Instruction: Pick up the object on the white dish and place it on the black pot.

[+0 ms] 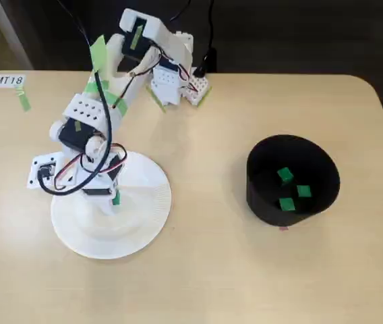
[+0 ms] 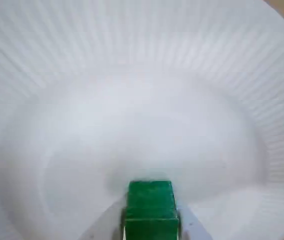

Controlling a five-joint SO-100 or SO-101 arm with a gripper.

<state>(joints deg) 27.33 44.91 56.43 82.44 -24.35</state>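
The white dish (image 1: 141,226) lies at the left of the table in the fixed view and fills the wrist view (image 2: 142,100). My gripper (image 1: 114,201) points down onto the middle of the dish. In the wrist view a small green cube (image 2: 151,202) sits between the white fingers at the bottom edge, low over the dish floor, and the gripper (image 2: 151,225) looks shut on it. The black pot (image 1: 257,192) stands at the right, well apart from the dish, with three green cubes (image 1: 286,204) inside.
The arm's base (image 1: 168,81) stands at the table's far edge with cables behind it. A white label (image 1: 8,80) and a strip of green tape (image 1: 23,101) lie at the far left. Bare tabletop separates the dish from the pot.
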